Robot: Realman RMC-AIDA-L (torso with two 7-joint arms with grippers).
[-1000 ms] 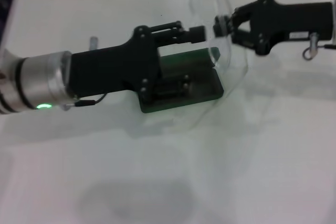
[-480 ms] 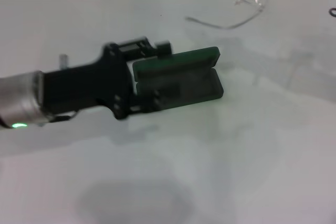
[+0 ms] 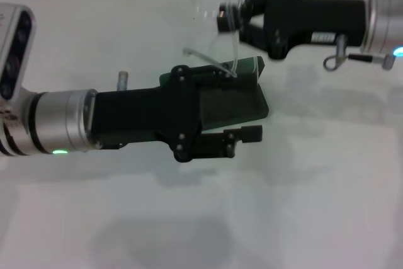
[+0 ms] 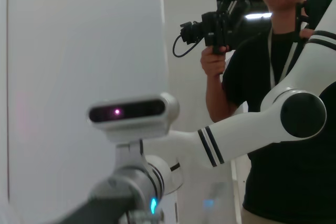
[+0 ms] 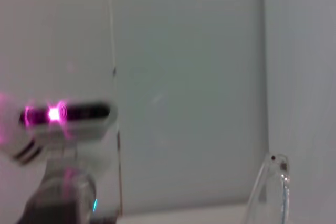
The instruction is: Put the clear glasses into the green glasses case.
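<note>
The green glasses case (image 3: 247, 100) lies open on the white table, its lid (image 3: 252, 65) standing up at the far side. My right gripper (image 3: 229, 18) reaches in from the right, above and just behind the case. It is shut on the clear glasses (image 3: 233, 47), which hang down so that one thin arm (image 3: 206, 58) nearly reaches the lid. That arm's tip (image 5: 275, 181) also shows in the right wrist view. My left gripper (image 3: 240, 119) comes in from the left over the case's left half. It is open, with one finger (image 3: 247, 135) along the case's near edge.
The bare white table (image 3: 302, 193) runs to a tiled wall behind. In the left wrist view a person (image 4: 273, 77) holding a camera stands behind the robot's right arm.
The right gripper has come from the far right corner to just above the case, bringing the glasses. The left gripper has slid right, over the case's left half.
</note>
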